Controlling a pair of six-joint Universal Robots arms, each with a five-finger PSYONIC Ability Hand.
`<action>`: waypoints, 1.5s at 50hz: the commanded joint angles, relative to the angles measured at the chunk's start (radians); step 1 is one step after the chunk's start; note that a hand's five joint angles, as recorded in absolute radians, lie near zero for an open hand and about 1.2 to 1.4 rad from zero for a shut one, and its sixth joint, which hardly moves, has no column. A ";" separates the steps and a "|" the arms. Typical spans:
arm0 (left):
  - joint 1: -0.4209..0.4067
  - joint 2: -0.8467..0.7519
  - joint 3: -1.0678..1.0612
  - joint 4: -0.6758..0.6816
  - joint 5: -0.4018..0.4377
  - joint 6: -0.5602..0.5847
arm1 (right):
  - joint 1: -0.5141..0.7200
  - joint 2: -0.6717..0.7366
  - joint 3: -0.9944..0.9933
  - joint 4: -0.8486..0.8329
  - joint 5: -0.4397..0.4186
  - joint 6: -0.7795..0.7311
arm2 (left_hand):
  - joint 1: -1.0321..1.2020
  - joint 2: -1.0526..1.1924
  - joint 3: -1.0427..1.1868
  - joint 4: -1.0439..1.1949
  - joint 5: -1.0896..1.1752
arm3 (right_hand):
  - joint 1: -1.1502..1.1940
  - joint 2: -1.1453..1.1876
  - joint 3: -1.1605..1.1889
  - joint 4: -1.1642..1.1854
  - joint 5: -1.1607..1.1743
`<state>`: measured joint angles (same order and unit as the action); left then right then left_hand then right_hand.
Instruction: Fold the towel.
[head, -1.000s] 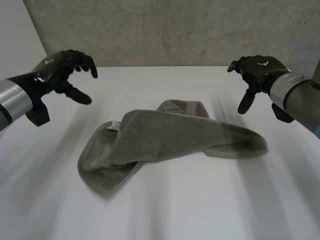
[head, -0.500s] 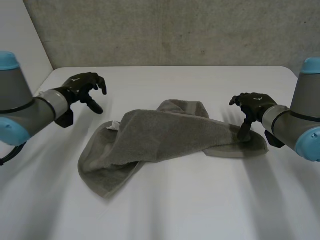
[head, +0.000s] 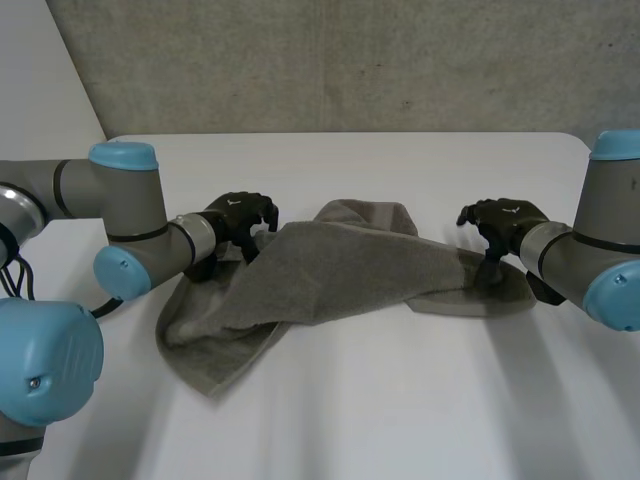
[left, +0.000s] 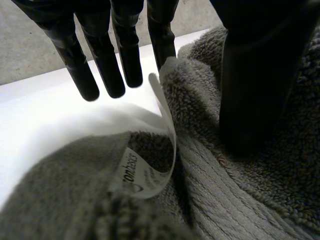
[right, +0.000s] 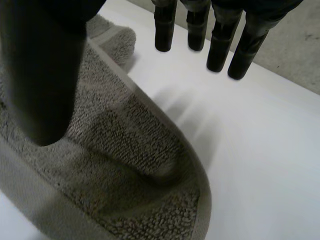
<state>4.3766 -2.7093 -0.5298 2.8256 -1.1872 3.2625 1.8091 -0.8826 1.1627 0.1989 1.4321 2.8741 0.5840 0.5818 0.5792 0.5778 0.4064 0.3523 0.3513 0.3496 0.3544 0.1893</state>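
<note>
- the grey towel (head: 340, 270) lies crumpled on the white desk (head: 380, 420), in its middle, between the two arms.
- its long axis runs across the desk from side to side: the end on the left-arm side is broad and sags toward the camera, while the end on the right-arm side narrows to a rounded tip a little farther back.
- a fold of the cloth humps up at the far edge, toward the concrete wall (head: 350, 60).
- the left hand (head: 238, 212) sits at the far edge of the towel's left end; the right hand (head: 505, 222) sits at the far edge of the right tip.
- the left wrist view adds what the head view hides: a white label (left: 150, 175) curls up from the towel's edge, the fingers (left: 82, 70) are straight over bare desk just past that edge, and the thumb (left: 255, 90) is planted on the pile. the hand is spread wide, with nothing pinched.
- the right wrist view shows the hemmed edge (right: 150, 107) of the towel running between thumb and fingers: the fingers (right: 220, 50) hang straight above bare desk, the thumb (right: 42, 85) is over the cloth, and the hand is spread apart and holds nothing.
</note>
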 joint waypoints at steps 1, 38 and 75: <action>-0.002 0.016 -0.007 -0.003 0.000 0.002 | 0.004 0.036 -0.003 0.007 -0.001 -0.045 | 0.181 0.183 0.186 0.187 0.184 | 0.229 0.230 0.232 0.227 0.217; -0.028 0.005 -0.018 -0.026 0.003 0.086 | 0.016 0.223 -0.256 0.059 -0.004 -0.018 | -0.195 -0.193 -0.190 -0.189 -0.192 | 0.204 0.205 0.207 0.202 0.193; 0.015 0.351 0.303 0.504 -0.402 0.054 | 0.133 -0.007 -0.834 -0.351 -0.036 0.151 | 0.812 0.814 0.817 0.818 0.815 | 1.044 1.045 1.047 1.042 1.032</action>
<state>4.3688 -2.4514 -0.1456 3.2455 -1.5711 3.3420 1.9101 -0.8346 0.3068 -0.0952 1.4012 2.9900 1.2931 1.3490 1.3475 1.3590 1.1297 1.3397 1.3336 1.3465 1.3444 1.1651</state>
